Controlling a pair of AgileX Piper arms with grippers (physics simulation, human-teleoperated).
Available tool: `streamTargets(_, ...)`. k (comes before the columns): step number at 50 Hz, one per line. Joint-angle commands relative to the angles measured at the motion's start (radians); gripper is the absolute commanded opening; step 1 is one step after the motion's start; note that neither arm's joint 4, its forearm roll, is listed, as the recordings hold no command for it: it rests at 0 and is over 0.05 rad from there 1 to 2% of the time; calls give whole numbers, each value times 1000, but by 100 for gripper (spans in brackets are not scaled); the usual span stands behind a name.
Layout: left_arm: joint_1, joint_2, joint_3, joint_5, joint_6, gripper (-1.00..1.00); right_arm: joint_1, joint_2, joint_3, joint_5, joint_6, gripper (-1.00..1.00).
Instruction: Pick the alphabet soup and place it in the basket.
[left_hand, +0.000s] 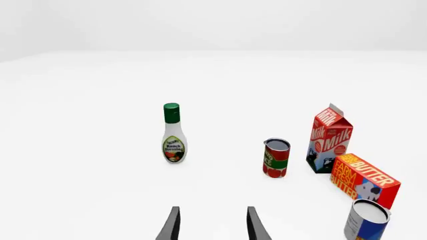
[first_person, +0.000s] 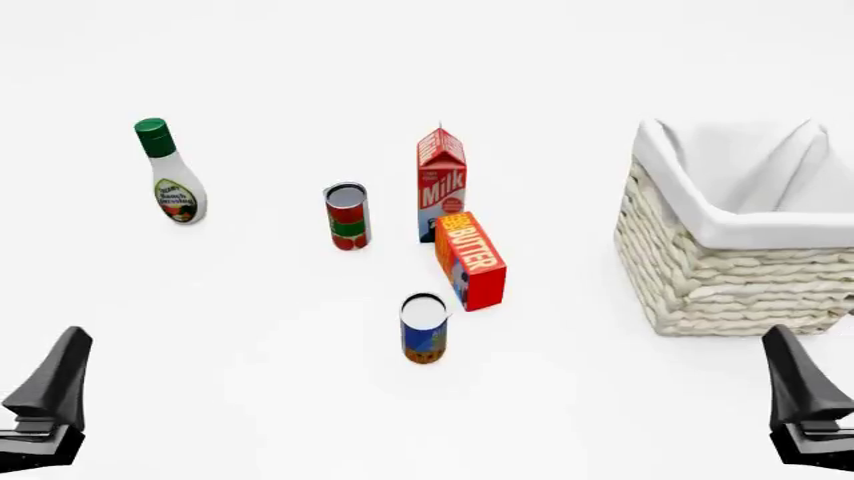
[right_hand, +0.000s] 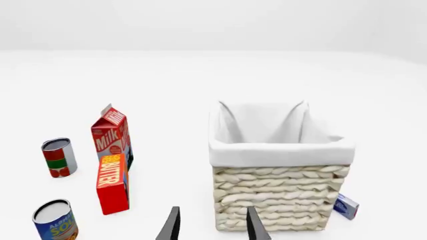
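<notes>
The alphabet soup (first_person: 424, 329) is a small can with a blue upper label, an orange-brown base and a silver top, standing upright near the table's middle front; it also shows as the alphabet soup (left_hand: 366, 220) and the alphabet soup (right_hand: 55, 221). The basket (first_person: 727, 270), cream wicker with a white cloth lining, stands at the right, seen close as the basket (right_hand: 280, 192). My left gripper (left_hand: 212, 225) is open and empty at the front left, well short of the can. My right gripper (right_hand: 212, 225) is open and empty at the front right, just before the basket.
A red-and-green can (first_person: 347, 216), a milk carton (first_person: 442, 180) and a butter box (first_person: 470, 260) stand behind the soup. A ranch dressing bottle (first_person: 170, 175) stands far left. A small blue-and-white box (right_hand: 346, 206) lies behind the basket's corner.
</notes>
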Motion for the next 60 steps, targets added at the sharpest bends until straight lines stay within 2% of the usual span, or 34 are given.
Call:
streamTargets(1, 0, 5, -3, -1, 0, 100, 11, -3, -3, 0, -13, 100)
streamTargets(18, 0, 4, -3, -1, 0, 100, 31, -5, -34, 25, -21, 100)
streamTargets(26, 0, 5, -3, -1, 0, 100, 76, -7, -83, 58, -29, 100)
streamTargets(33, 0, 5, -3, -1, 0, 100, 162, -7, -142, 94, -48, 100)
streamTargets(43, 0, 5, -3, -1, 0, 100, 278, 8, -164, 94, -54, 100)
streamTargets(52, 0, 5, -3, -1, 0, 100, 380, 76, -182, 43, -69, 100)
streamTargets(60, 0, 4, -3, -1, 0, 100, 466, 187, -176, -64, -82, 100)
